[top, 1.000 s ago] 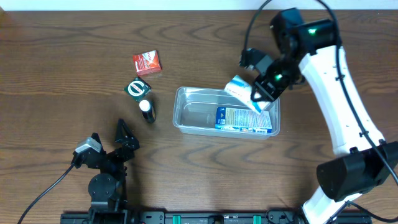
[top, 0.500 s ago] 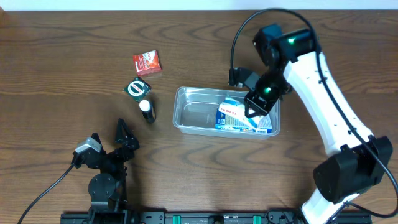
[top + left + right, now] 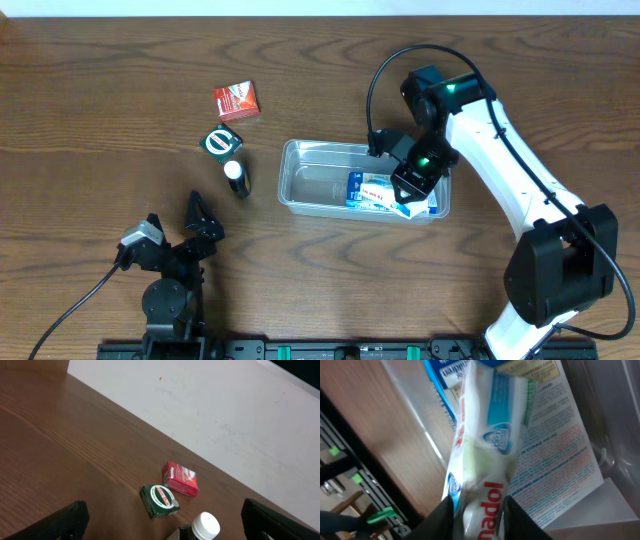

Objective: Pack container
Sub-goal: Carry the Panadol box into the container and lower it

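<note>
One second has brought our right gripper [image 3: 410, 185], clamped on a white-and-blue soft sachet [image 3: 487, 455], from above the far rim down into the clear rectangular plastic tub [image 3: 290, 185] at mid-table, over a flat printed blue box [image 3: 368, 190], so we judge release is next.

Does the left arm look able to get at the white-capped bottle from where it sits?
Probably yes. The white-capped bottle sits on bare table just ahead of the open left gripper, nothing between them; the right gripper, holding a packet, is over in the container.
</note>
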### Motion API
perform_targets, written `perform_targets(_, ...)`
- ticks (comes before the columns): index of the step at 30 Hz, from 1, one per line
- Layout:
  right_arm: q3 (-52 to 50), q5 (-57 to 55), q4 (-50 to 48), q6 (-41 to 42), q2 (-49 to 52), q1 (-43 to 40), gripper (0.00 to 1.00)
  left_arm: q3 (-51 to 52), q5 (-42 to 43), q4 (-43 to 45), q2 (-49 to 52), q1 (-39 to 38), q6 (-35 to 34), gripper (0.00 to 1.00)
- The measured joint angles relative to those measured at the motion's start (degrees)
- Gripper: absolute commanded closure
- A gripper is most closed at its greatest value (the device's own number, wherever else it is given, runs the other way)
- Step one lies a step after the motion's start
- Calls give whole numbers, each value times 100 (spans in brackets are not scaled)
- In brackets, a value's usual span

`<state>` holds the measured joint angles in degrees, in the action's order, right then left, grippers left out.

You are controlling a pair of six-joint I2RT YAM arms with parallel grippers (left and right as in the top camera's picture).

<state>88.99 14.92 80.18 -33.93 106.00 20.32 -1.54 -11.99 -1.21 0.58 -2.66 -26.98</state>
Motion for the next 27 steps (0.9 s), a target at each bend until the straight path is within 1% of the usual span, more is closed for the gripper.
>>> perform_targets(3,-35,-92,-66,-35,0,0,65,0,0,0,0,0,0,2)
perform_targets(10,-35,-214,-142,-177,0,0,65,0,-2,2,0,0,0,2)
perform_targets(16,-35,-267,-142,-278,0,0,77,0,-2,2,0,0,0,2)
perform_targets(17,-35,-273,-142,-282,0,0,78,0,-2,0,0,0,0,2)
perform_targets(27,-293,-278,-155,-278,0,0,79,0,-2,0,0,0,0,2)
